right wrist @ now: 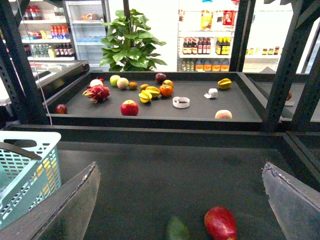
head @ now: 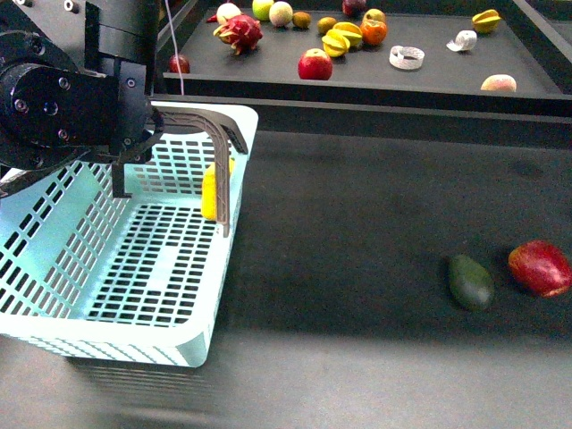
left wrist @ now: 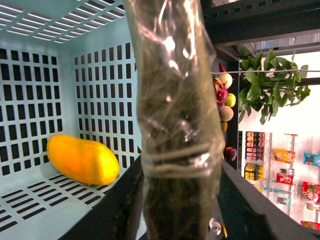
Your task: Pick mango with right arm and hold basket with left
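Turquoise basket (head: 107, 295) holds the mango (head: 211, 189) against its far wall, behind a raised handle (head: 217, 170). Left gripper (head: 134, 165) sits at the basket's handle; whether it grips I cannot tell. Right gripper (right wrist: 180, 200) is spread wide, empty. Nearby lie a green fruit (head: 470, 281) and red fruit (head: 540, 267). Far tray (head: 429, 76) carries mixed fruit. No writing is readable.

The bulky glossy black left robot arm (head: 63, 94) carries round silver screws; grey flat right gripper fingers (right wrist: 75, 200) look worn.
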You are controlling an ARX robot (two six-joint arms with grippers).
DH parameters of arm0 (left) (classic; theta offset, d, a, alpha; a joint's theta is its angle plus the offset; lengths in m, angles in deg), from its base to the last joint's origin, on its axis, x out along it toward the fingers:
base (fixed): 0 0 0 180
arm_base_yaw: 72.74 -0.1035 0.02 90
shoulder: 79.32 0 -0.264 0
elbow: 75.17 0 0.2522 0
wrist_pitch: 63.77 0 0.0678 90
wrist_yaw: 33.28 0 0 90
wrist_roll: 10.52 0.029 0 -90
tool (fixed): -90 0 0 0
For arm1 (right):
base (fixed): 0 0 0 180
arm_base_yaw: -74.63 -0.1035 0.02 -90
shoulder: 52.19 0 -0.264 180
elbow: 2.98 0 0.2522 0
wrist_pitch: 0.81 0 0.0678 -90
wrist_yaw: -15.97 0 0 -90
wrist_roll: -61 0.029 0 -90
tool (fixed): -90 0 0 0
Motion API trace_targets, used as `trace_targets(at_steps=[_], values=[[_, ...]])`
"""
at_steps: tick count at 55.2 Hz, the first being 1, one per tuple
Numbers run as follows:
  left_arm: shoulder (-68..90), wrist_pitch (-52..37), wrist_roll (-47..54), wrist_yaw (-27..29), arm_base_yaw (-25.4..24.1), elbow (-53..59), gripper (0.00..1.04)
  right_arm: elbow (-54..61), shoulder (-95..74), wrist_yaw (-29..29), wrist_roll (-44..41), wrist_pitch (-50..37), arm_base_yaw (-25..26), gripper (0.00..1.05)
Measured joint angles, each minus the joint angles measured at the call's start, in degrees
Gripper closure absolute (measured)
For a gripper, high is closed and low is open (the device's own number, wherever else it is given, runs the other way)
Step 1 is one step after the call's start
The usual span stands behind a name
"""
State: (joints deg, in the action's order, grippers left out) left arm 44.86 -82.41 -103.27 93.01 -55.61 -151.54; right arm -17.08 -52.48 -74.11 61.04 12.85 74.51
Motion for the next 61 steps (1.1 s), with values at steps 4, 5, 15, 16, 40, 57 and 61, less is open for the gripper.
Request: trace_targets(at_steps=[4, 5, 15, 16, 40, 57, 61], values=[[-1.33, 1.95, 0.17, 0.46, 0.0, 0.81, 0.53, 0.0, 0.0, 0.0, 0.0, 0.0, 0.0, 0.08], [-1.97, 2.23, 0.5, 0.85, 0.04, 1.31, 0.49, 0.0, 0.0, 0.0, 0.0, 0.0, 0.0, 0.08], [-12.5, 3.26, 7.96, 5.03, 0.94, 8.94, 0.15, 0.0, 0.0, -0.02, 0.0, 0.0, 0.0, 0.08], [-13.92, 3.1, 9.44, 5.62, 1.05, 9.88, 0.11, 0.0, 0.0, 0.0, 0.0, 0.0, 0.0, 0.08], [-45.27, -8.26, 46.93, 17.35, -0.52, 38.71, 0.08, 0.0, 0.0, -0.02, 0.0, 0.0, 0.0, 0.08], [-51.45, -17.49, 54.58, 15.21, -4.17, 54.14, 0.08, 0.0, 0.0, -0.02, 0.0, 0.0, 0.0, 0.08], [-51.45, -17.51, 54.58, 15.15, -4.22, 54.14, 0.08, 0.0, 0.0, -0.02, 0.0, 0.0, -0.02, 0.08]])
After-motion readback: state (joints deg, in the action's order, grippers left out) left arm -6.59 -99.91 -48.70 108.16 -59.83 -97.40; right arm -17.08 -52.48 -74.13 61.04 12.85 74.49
